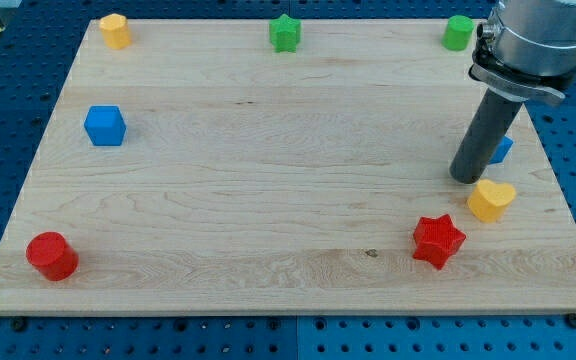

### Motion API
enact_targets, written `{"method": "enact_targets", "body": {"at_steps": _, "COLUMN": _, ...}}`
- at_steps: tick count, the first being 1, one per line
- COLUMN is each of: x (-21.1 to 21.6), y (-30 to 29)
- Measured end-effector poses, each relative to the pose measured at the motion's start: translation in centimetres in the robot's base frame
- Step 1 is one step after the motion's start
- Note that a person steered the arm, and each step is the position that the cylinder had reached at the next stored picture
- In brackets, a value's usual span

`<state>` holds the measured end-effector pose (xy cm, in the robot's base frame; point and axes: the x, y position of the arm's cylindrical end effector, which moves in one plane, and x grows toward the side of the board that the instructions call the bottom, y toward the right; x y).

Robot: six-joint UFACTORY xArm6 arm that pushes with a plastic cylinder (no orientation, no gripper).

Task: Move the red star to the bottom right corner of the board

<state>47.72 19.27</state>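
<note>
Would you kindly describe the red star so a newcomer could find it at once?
Start at the wooden board's lower right area, below my tip. The red star lies there, left of and below the yellow heart. It is the only spiky red block; the red cylinder sits far left.

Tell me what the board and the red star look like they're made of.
The board looks like pale wood with a matte finish: grain lines and a small knot show. The red star seems moulded plastic, evenly coloured with a slight sheen, though that's a guess.
</note>
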Motion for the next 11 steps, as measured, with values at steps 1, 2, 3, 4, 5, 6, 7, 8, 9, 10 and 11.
{"method": "enact_targets", "body": {"at_steps": 1, "x": 0.0, "y": 0.0}}
{"method": "enact_targets", "body": {"at_steps": 2, "x": 0.0, "y": -1.0}}
{"method": "enact_targets", "body": {"at_steps": 3, "x": 0.6, "y": -4.7}}
{"method": "enact_targets", "body": {"at_steps": 4, "x": 3.7, "y": -9.1}}
{"method": "enact_targets", "body": {"at_steps": 5, "x": 5.5, "y": -12.2}}
{"method": "enact_targets", "body": {"at_steps": 6, "x": 6.9, "y": -12.5}}
{"method": "enact_targets", "body": {"at_steps": 7, "x": 9.1, "y": -11.5}}
{"method": "enact_targets", "body": {"at_steps": 8, "x": 9.3, "y": -8.8}}
{"method": "enact_targets", "body": {"at_steps": 9, "x": 8.6, "y": -7.1}}
{"method": "enact_targets", "body": {"at_steps": 10, "x": 8.7, "y": -6.4}}
{"method": "enact_targets", "body": {"at_steps": 11, "x": 9.1, "y": -5.6}}
